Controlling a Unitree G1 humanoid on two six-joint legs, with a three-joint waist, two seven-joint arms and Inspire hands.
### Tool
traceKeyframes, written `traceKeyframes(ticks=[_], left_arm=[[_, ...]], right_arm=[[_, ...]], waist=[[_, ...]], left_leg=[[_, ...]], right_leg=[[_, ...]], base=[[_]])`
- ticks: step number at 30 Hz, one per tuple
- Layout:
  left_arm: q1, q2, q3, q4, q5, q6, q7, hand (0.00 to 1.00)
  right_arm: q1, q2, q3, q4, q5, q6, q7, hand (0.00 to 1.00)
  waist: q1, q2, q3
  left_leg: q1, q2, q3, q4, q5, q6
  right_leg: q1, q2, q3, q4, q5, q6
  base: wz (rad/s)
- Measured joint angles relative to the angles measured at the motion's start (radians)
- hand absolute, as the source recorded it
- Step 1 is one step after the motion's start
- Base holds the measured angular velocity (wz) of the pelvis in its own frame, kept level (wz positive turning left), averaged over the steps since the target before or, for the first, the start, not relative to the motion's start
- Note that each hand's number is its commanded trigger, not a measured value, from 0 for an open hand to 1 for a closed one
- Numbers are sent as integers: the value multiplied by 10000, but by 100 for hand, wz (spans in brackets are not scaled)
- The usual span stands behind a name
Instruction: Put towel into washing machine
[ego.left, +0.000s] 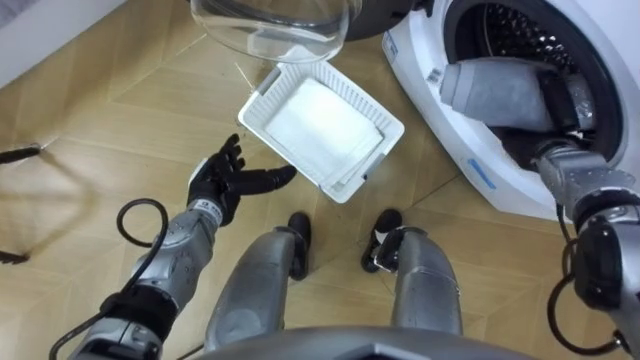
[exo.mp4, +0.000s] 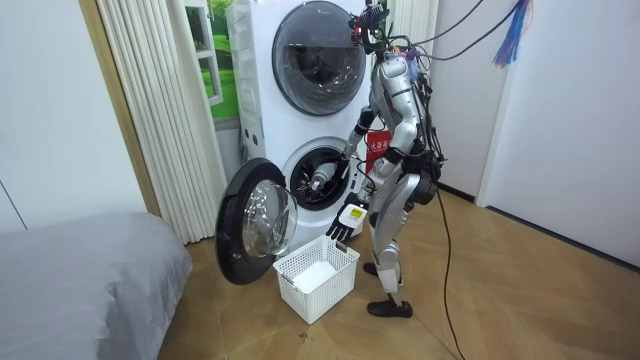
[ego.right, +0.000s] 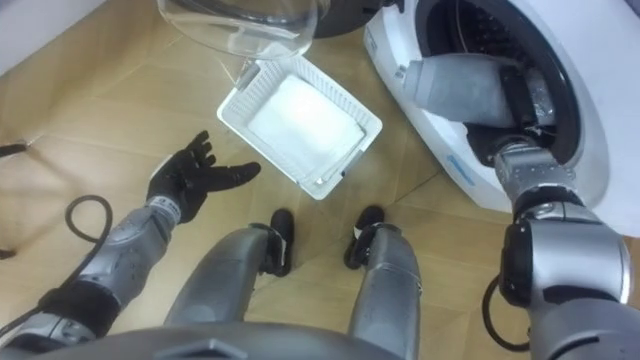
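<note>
In the left eye view, the left hand (ego.left: 228, 180) is spread wide and holds nothing, just left of the white basket (ego.left: 258, 98). The right arm reaches into the washing machine (ego.left: 450, 150). The right hand is at the mouth of the drum, closed on the grey towel.

In the room view, the robot stands beside the open door (exo.mp4: 255, 225).

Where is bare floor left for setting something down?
Bare wooden floor lies left of the white slatted plastic basket, past the open left hand. Crowded between basket, round glass door and white washing machine.
</note>
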Motion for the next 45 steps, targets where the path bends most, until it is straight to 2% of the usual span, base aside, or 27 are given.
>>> traceKeyframes(ticks=[8, 13, 18, 23, 27, 30, 34, 37, 40, 45], left_arm=[[-116, 16, 107, 0, 453, 20, 99, 0], [-145, 23, 105, -11, 460, 19, 100, 0], [-271, 22, 97, -70, 451, 18, 221, 0], [-483, 25, 96, -66, 458, 18, 258, 0], [-717, 23, 47, 46, 455, 18, 245, 0], [-841, -71, -2, 229, 430, 18, 206, 0], [-946, -98, -23, 354, 363, 17, 146, 0], [-1009, -133, -5, 685, 437, 12, 173, 0], [-1035, -156, -7, 989, 576, 41, 176, 0], [-967, -157, 37, 1434, 1248, -43, 239, 0]], right_arm=[[-136, -145, -481, 12, 667, -51, -847, 0], [-133, -316, -843, 26, 1010, -531, -1398, 0], [-131, -333, -1171, -18, 1319, -636, -1833, 0], [-109, -333, -1185, -18, 1557, -827, -2148, 0], [-34, -332, -1173, -17, 1657, -833, -2235, 0], [-5, -330, -1161, -17, 1728, -958, -2360, 0], [147, -299, -1151, -16, 1839, -1214, -2365, 0], [302, -126, -1154, -22, 1846, -1471, -2329, 0], [631, 90, -1158, -35, 2085, -1707, -2303, 0], [1652, 733, -1157, -364, 2111, -2026, -1948, 0]], waist=[[-3, -5, 3], [-14, -6, 4], [-10, -3, 2], [-9, 12, -5], [10, 30, -7], [59, 184, -31], [241, 296, -10], [251, 381, -6], [251, 468, -9], [227, 541, -34]], left_leg=[[-150, 31, -11, 149, -9, 16], [-211, 39, -17, 101, -24, 39], [-342, 86, -9, 135, -28, 45], [-421, 147, -2, 166, -29, 47], [-295, 168, 7, 72, -28, 48], [-71, 184, 10, -80, -21, 60], [213, 208, 32, -263, -18, 56], [509, 271, 37, -461, -17, 55], [924, 357, 35, -740, -18, 53], [1954, 452, 47, -1438, 27, -16]], right_leg=[[2, 28, -117, -13, 17, 6], [-25, 41, -136, -45, 41, 11], [-149, 39, -151, -73, 48, 19], [-108, 52, -305, -165, 62, 14], [36, 72, -381, -251, 79, 16], [272, 113, -390, -398, 105, 49], [571, 228, -409, -630, 179, 54], [900, 261, -448, -804, 194, 72], [1386, 420, -506, -1220, 271, 129], [2400, 681, -569, -2039, 418, 207]], base=[[3], [0], [0], [4], [1], [0], [-4], [0], [-2], [-7]])
